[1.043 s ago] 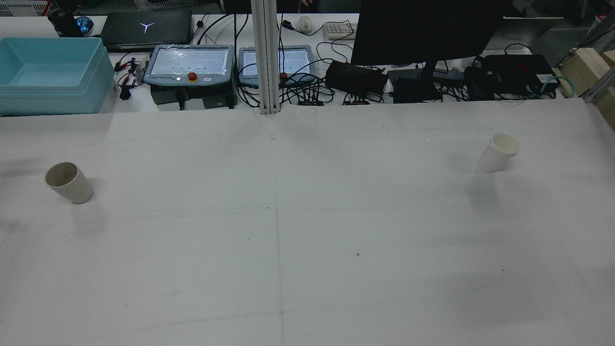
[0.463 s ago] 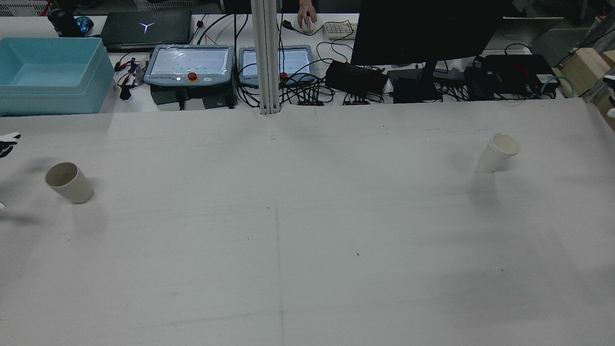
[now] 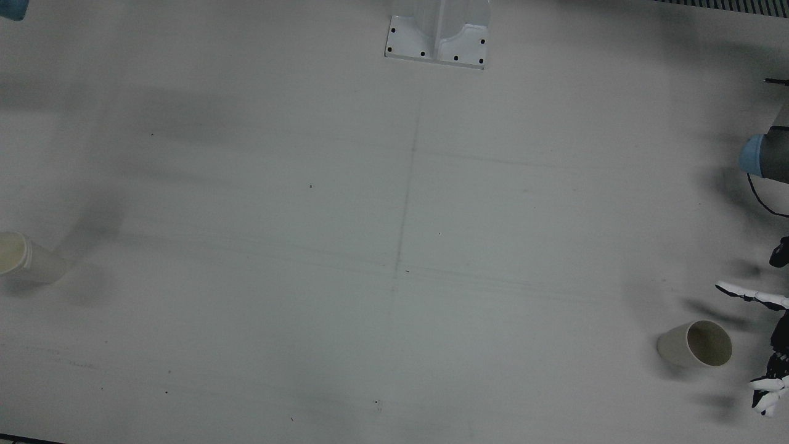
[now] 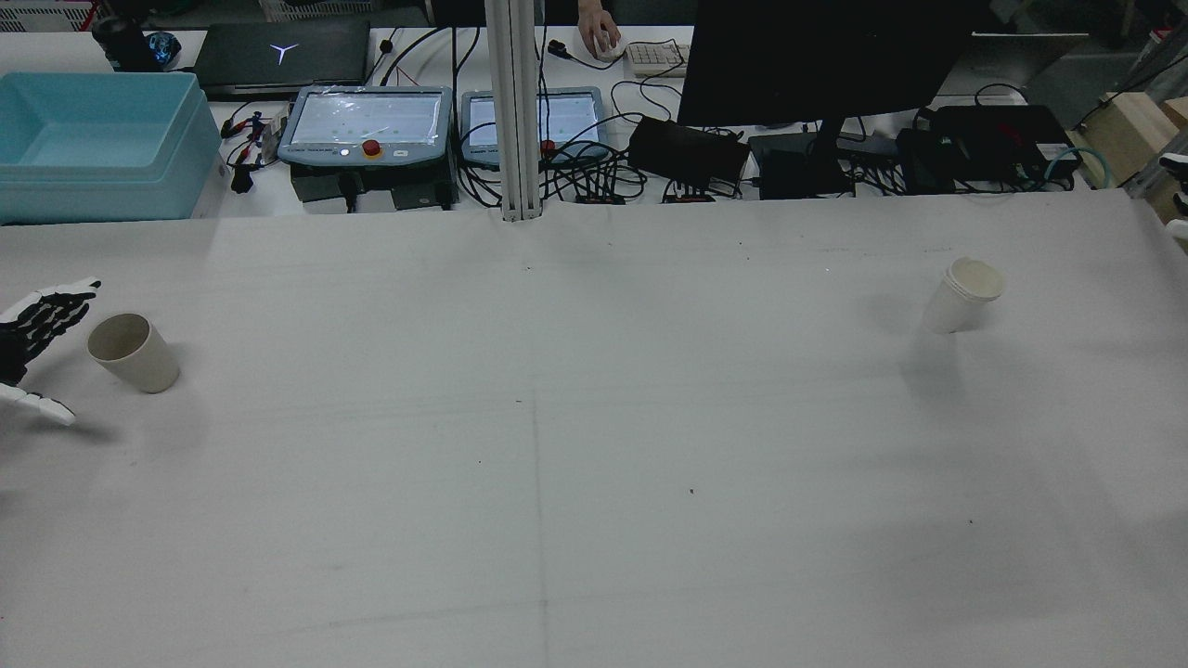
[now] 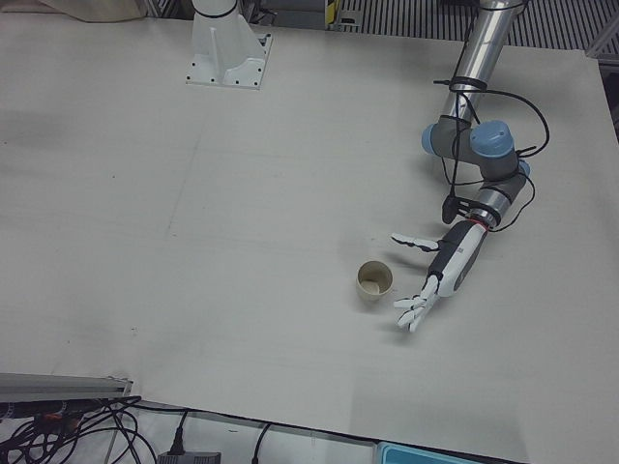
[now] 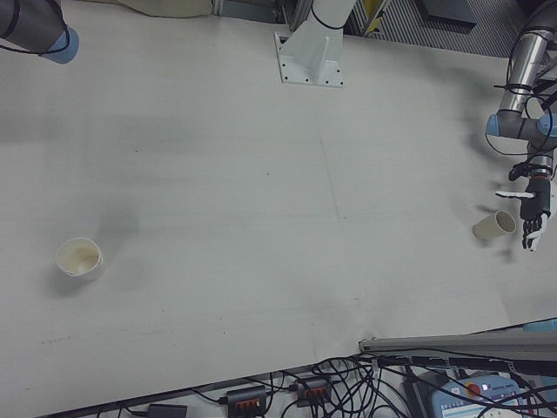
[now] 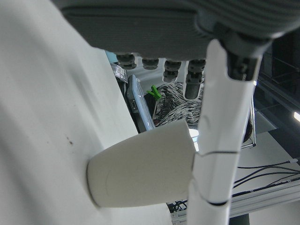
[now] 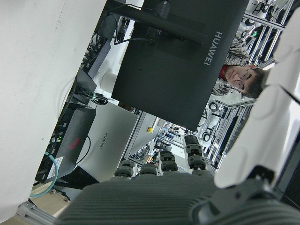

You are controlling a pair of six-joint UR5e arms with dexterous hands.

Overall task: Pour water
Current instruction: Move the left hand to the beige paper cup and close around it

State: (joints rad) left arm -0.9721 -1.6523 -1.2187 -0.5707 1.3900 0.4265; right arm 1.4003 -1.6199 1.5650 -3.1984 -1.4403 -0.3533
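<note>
1. A beige cup (image 5: 374,280) stands upright on the white bench (image 4: 594,445) near its left edge, mouth open and turned up; whether anything is inside cannot be told.
2. The left hand (image 5: 447,266), black with white fingers (image 5: 414,313), hovers just beside that cup on the side toward the bench's left edge, fingers spread wide and released, grasping nothing; thumb and fingers bracket the cup without touching it.
3. In the left hand view the cup (image 7: 140,171) sits close before the palm, one white finger (image 7: 225,136) crossing in front of it.
4. A white paper cup (image 4: 963,294) stands upright well apart from the first, near the bench's right edge and toward its far side; it appears to be a nested stack, though that is hard to confirm.
5. The right hand (image 4: 1177,195) shows only as fingertips at the bench's far right corner, away from the paper cup; its fingers look apart in its own camera, holding nothing.
6. Beyond the far edge lie a blue bin (image 4: 97,144), two teach pendants (image 4: 367,125) and a dark monitor (image 4: 826,56); a person's hand (image 4: 597,28) rests on a mouse.
</note>
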